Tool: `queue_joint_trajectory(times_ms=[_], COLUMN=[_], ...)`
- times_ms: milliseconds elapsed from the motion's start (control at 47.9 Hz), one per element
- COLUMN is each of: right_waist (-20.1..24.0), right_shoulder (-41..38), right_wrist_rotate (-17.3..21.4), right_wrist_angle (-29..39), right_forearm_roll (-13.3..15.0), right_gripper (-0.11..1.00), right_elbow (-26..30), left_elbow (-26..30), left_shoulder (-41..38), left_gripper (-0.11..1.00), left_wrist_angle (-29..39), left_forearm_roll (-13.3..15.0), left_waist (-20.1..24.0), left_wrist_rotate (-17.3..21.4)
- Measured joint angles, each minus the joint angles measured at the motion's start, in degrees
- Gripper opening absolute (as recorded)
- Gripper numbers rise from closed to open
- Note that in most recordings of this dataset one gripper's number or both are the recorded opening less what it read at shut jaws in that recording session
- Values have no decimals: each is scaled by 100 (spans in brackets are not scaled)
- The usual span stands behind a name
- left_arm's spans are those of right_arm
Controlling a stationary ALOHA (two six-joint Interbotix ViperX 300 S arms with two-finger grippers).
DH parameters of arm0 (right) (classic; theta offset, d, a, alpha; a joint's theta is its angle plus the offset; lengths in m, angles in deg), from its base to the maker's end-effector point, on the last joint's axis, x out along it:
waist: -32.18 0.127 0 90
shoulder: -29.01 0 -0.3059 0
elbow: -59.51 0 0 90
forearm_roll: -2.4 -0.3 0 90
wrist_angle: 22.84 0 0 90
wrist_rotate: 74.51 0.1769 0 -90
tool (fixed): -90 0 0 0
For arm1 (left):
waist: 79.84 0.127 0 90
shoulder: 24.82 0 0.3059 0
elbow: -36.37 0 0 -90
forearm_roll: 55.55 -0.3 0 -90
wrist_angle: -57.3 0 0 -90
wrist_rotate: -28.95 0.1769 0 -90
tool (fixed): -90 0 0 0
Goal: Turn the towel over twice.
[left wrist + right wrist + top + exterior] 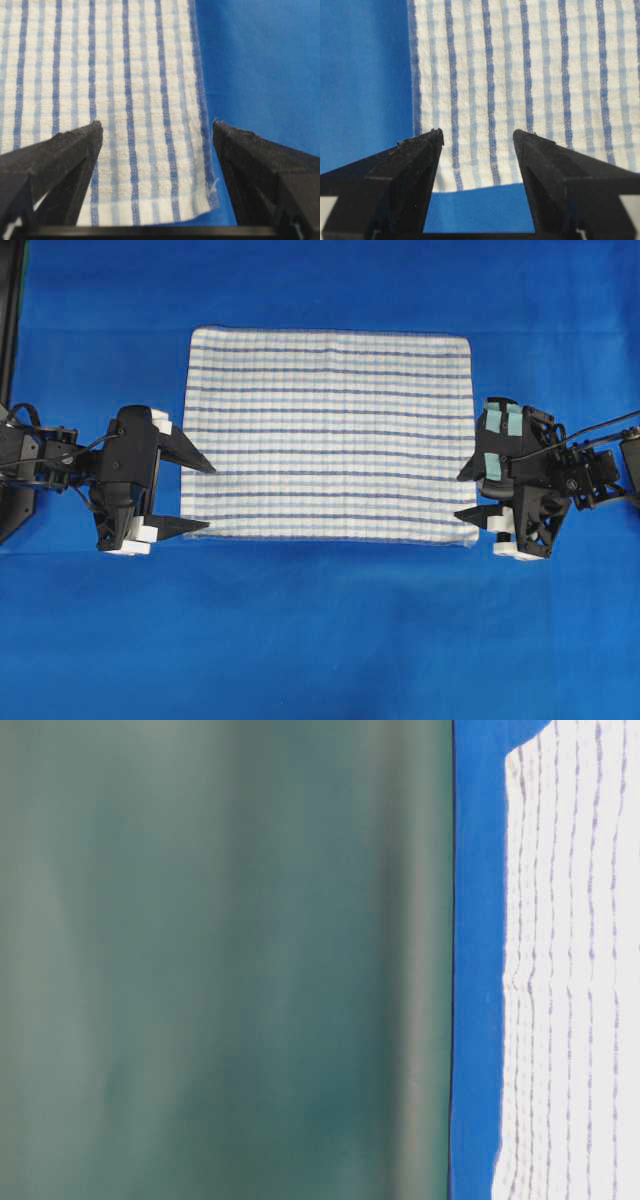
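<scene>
the towel (330, 435) is woven cloth, matt, with a nubbly waffle-like texture and a slightly frayed thread at one corner. the tabletop (320, 640) wears a blue covering of fine-weave fabric, matt and smooth. the left gripper (157, 132) and right gripper (477, 137) have black matt jaws with rough, grainy edges.

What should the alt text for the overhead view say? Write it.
A white towel with thin blue stripes lies flat on a blue table covering. An open left gripper and open right gripper flank its near corners, gripping nothing.
</scene>
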Motion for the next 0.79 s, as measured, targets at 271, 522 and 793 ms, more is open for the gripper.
queue_joint_trajectory(times_ms=[271, 522, 793], right_waist=[-105, -378, -439], right_shoulder=[580, 1749, 3138], right_wrist_rotate=[-62, -62, -70], right_wrist_angle=[141, 369, 765], right_forearm_roll=[202, 545, 905], right_gripper=[62, 62, 61], right_elbow=[123, 53, -167], left_elbow=[176, 132, -53], left_shoulder=[747, 1854, 3234], left_gripper=[79, 78, 78], left_wrist_angle=[466, 861, 1521], left_forearm_roll=[0, 0, 0], left_waist=[44, 413, 738], left_wrist_rotate=[62, 62, 88])
